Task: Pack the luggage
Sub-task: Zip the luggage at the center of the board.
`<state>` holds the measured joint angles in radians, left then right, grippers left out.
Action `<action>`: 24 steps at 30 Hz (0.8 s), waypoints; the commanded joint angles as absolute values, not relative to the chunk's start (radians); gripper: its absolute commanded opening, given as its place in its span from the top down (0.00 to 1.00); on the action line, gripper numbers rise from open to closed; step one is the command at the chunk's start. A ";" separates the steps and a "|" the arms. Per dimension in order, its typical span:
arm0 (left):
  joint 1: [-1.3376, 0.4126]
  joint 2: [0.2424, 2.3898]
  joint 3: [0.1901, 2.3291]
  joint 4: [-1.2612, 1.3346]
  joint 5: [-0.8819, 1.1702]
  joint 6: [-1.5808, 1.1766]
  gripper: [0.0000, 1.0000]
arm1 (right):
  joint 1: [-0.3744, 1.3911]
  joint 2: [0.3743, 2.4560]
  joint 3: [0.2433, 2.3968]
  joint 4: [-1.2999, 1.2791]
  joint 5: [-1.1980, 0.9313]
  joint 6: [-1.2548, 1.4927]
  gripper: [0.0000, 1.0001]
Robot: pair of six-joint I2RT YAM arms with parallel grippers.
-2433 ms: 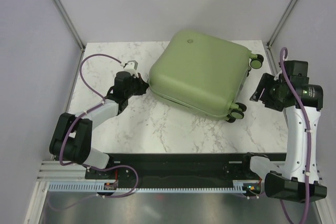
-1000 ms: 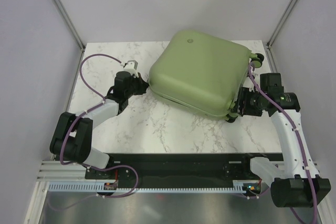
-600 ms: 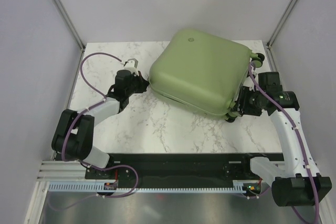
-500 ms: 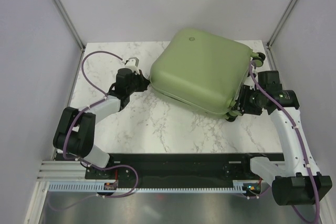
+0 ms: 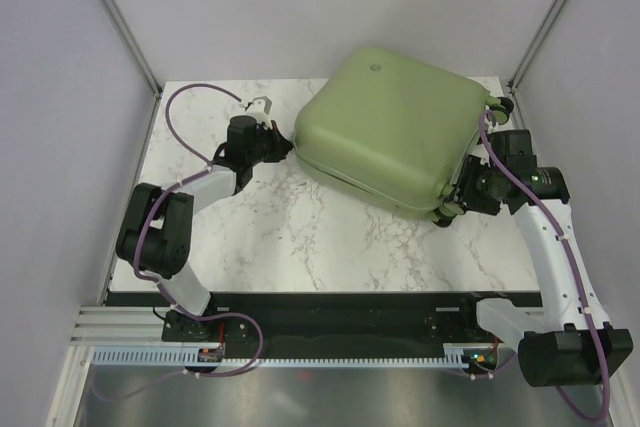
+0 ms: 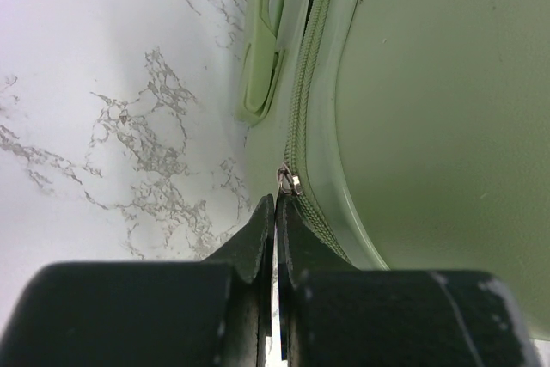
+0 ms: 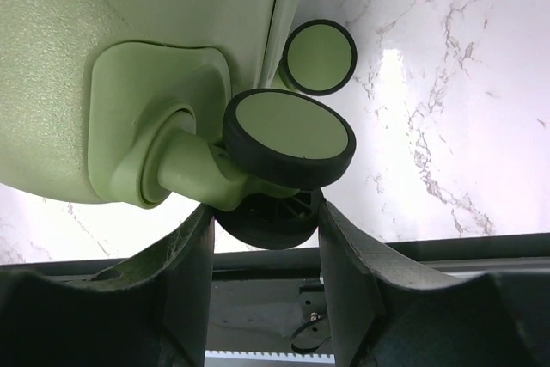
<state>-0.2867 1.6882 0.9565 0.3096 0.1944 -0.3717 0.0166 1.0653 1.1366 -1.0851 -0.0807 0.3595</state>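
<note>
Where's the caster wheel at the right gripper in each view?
Top external: caster wheel at the luggage's near-right corner, by the right gripper.
Left wrist: not in it.
Right wrist: caster wheel centre frame, between the gripper's fingers.
Shared landmark: the luggage's green shell, in all three.

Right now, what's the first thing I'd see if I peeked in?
A big sage-green suitcase lying on the marble table, toward the back right. The left gripper is pinched shut right at its zipper pull, and the right gripper straddles a black-and-green wheel at the near right corner.
</note>
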 commanded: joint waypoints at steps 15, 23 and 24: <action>-0.344 1.528 0.758 0.299 0.222 -0.337 0.98 | -0.120 1.216 1.226 -0.899 0.296 0.313 1.00; -0.353 1.574 0.827 0.241 0.186 -0.246 0.98 | -0.179 1.243 1.212 -0.842 0.296 0.262 1.00; -0.353 1.581 0.851 0.239 0.186 -0.235 0.98 | -0.181 1.239 1.210 -0.839 0.287 0.262 1.00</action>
